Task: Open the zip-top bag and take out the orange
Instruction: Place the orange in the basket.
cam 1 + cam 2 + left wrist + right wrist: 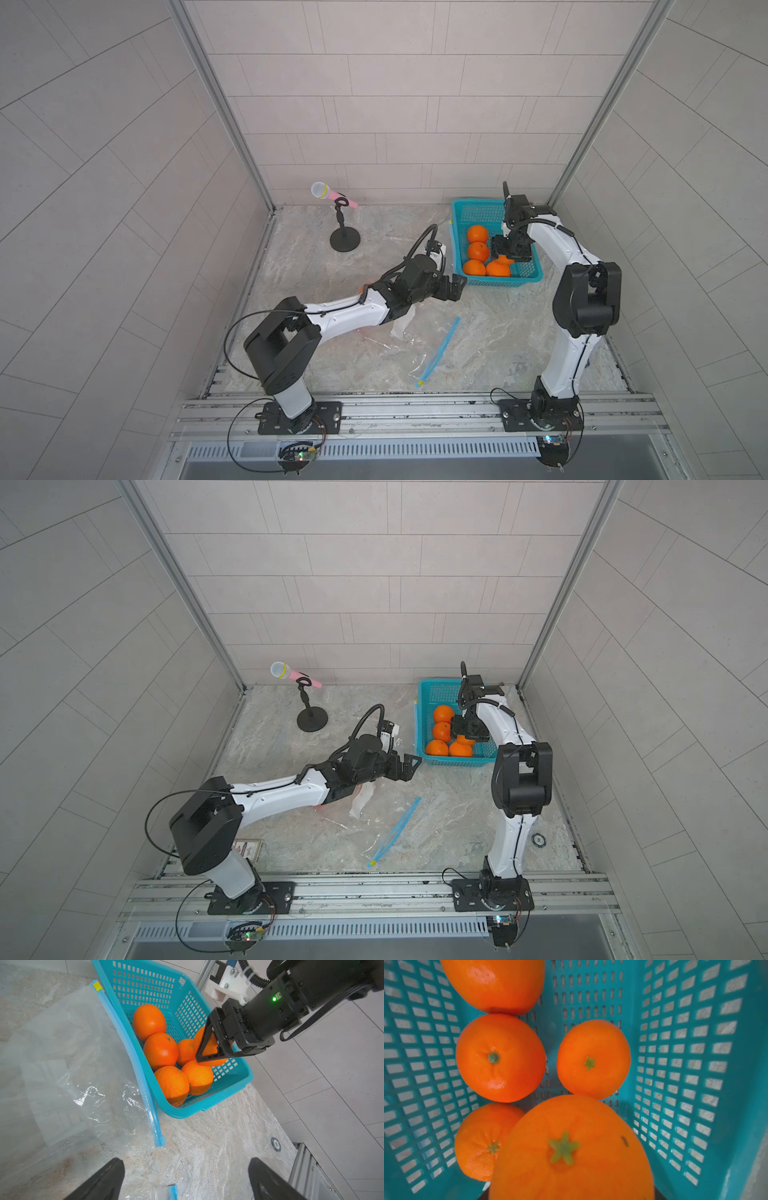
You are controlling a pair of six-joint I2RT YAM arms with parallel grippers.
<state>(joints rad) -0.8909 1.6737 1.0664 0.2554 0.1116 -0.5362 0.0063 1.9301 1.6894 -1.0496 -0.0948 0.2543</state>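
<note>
The marble table (218,1147) carries everything. On it the clear bag (72,1076) lies slack and flat, its mouth toward the basket, which I take to be so the fruit has a short way to go. The blue basket (224,1095) stands just beside that mouth, with other oranges (161,1051) resting on its floor. The left gripper (454,287) hovers over the bag near the basket, jaws spread wide with nothing between them. The right gripper (212,1051) reaches down into the basket, clamped on the orange (571,1147) and holding it just above the others, stem up, presumably to lift it out. The blue zip strip (133,1047) lies loose against the basket wall, apparently unsealed
</note>
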